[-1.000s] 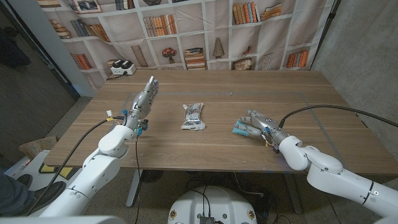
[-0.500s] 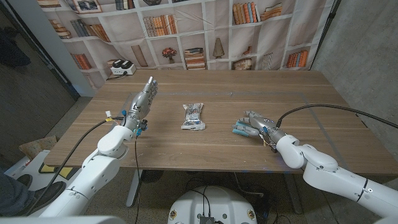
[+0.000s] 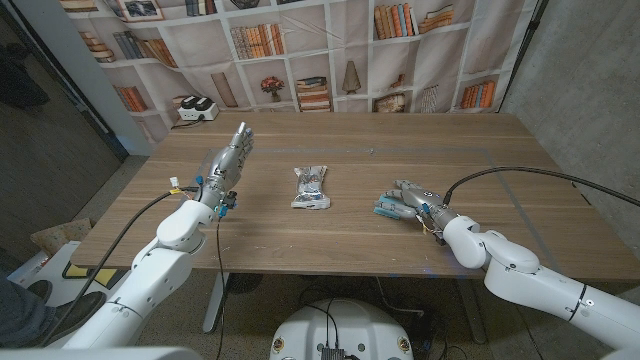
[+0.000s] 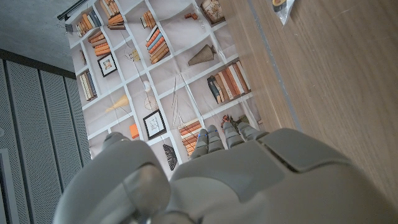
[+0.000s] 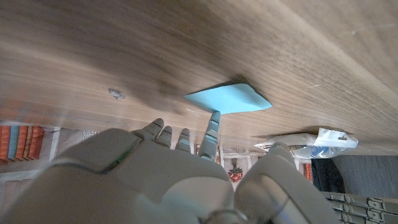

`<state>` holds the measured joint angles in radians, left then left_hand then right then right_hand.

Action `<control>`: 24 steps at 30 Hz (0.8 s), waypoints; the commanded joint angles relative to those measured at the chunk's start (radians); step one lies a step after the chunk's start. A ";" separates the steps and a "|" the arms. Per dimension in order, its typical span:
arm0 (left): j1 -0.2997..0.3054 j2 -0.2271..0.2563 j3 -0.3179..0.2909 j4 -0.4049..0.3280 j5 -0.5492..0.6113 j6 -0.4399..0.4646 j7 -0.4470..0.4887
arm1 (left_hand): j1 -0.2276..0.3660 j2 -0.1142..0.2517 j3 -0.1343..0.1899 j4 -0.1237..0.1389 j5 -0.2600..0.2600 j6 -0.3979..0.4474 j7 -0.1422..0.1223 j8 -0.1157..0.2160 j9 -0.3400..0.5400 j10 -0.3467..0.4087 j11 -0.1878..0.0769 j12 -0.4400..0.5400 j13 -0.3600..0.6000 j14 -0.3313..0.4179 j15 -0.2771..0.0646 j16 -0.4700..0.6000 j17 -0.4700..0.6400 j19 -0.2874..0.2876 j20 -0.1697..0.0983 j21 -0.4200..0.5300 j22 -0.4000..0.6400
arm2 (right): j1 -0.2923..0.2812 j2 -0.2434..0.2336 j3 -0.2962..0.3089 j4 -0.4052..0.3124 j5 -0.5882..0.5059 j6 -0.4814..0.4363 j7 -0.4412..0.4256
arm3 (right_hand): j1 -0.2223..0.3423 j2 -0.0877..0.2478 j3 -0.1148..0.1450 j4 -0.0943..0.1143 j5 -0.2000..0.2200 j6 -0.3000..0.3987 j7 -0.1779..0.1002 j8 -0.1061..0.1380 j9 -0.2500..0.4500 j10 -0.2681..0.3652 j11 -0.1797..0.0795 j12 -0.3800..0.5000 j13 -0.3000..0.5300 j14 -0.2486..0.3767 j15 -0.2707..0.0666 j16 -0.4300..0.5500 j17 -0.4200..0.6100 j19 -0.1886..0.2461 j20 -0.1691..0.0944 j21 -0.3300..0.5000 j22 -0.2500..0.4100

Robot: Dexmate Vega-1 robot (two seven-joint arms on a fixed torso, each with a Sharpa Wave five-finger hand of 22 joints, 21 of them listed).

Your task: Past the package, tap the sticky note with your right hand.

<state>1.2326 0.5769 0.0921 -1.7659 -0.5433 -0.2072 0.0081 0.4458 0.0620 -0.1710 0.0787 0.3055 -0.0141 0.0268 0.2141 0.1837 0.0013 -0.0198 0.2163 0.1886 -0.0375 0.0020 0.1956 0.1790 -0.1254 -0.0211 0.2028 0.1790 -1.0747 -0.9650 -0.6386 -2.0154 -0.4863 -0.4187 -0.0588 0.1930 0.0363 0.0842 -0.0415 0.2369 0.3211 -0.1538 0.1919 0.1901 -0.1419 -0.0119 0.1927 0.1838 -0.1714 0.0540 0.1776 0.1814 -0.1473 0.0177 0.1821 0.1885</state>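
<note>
Resting on note: right hand [image 3: 411, 200] lies over the blue note [image 3: 385, 209], one fingertip [image 5: 215, 116] at or just touching its edge; contact not certain. Nothing gripped, fingers loosely spread.
Note place: on table [image 3: 350, 235], robot's right of the package [image 3: 311, 187], near it but apart.
Note handling: judged v. light, thin, floppy paper; prob. stuck down along one edge, so a tap should not shift it, but a sideways drag could curl or peel it. No grasp needed; touch the flat middle w/ a fingertip, straight down.
Note look: pale blue, matte, square w/ sharp corners, lying flat.
Package: small crinkly plastic pouch, shiny, white w/ dark print; soft, irregular outline.
Table: wood-grain top, smooth, light brown, w/ faint pale lines.
Left hand [image 3: 230, 160]: raised above table's left side, well apart from package, fingers straight and close together, holding nothing.
Backdrop: printed bookshelf cloth behind table.
</note>
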 commanded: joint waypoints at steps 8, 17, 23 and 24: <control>-0.011 0.001 -0.003 0.000 0.004 0.007 -0.003 | 0.007 -0.001 -0.007 0.002 -0.003 0.013 0.002 -0.004 0.003 0.003 -0.008 -0.001 0.002 0.003 -0.002 -0.002 0.006 -0.005 0.004 0.000 0.003 | -0.020 -0.009 0.010 -0.009 -0.003 -0.034 -0.037 | 0.006 0.010 0.001 -0.002 0.004 0.006 0.001 0.004 0.001 0.006 0.000 0.008 0.006 -0.064 -0.002 0.010 0.003 -0.002 -0.004 0.013 0.004; -0.029 0.003 0.008 0.007 0.004 0.018 -0.014 | 0.008 0.000 -0.009 0.002 -0.004 0.012 0.001 -0.005 0.003 0.004 -0.006 -0.002 0.002 0.002 -0.001 -0.003 0.006 -0.005 0.004 -0.001 0.003 | -0.042 -0.035 0.023 -0.029 0.002 -0.049 -0.046 | 0.009 0.011 0.002 -0.004 0.004 0.011 -0.005 0.006 0.001 0.015 0.002 0.013 0.006 -0.054 -0.003 0.013 0.002 0.004 -0.004 0.017 0.003; -0.040 0.000 0.011 0.016 0.003 0.018 -0.018 | 0.009 0.000 -0.010 0.002 -0.005 0.013 0.001 -0.006 0.004 0.004 -0.006 -0.002 0.002 0.003 -0.001 -0.002 0.006 -0.005 0.005 -0.001 0.003 | -0.049 -0.047 0.026 -0.037 0.006 -0.054 -0.042 | 0.010 0.011 0.002 -0.005 0.004 0.019 -0.010 0.009 0.001 0.020 0.001 0.015 0.006 -0.049 -0.005 0.015 0.002 0.008 -0.005 0.019 0.003; -0.042 -0.001 0.012 0.017 0.004 0.018 -0.017 | 0.009 0.000 -0.010 0.002 -0.005 0.013 0.001 -0.006 0.004 0.004 -0.007 -0.002 0.002 0.004 -0.001 -0.002 0.006 -0.005 0.004 -0.001 0.003 | -0.053 -0.048 0.029 -0.041 0.009 -0.056 -0.046 | 0.010 0.011 0.002 -0.005 0.004 0.020 -0.010 0.009 0.001 0.020 0.001 0.015 0.006 -0.049 -0.005 0.015 0.002 0.009 -0.006 0.019 0.003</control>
<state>1.2094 0.5782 0.0959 -1.7602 -0.5403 -0.1946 -0.0019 0.4458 0.0621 -0.1738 0.0817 0.3055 -0.0052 0.0250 0.2102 0.1836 0.0012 -0.0198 0.2163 0.1885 -0.0377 0.0020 0.1957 0.1841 -0.1254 -0.0211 0.2028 0.1790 -1.1065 -0.9911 -0.6228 -2.0361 -0.4860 -0.4617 -0.0956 0.1970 0.0402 0.0842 -0.0414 0.2369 0.3303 -0.1628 0.1966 0.1892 -0.1254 -0.0121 0.2037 0.1838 -0.1713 0.0542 0.1853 0.1816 -0.1436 0.0141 0.1937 0.1884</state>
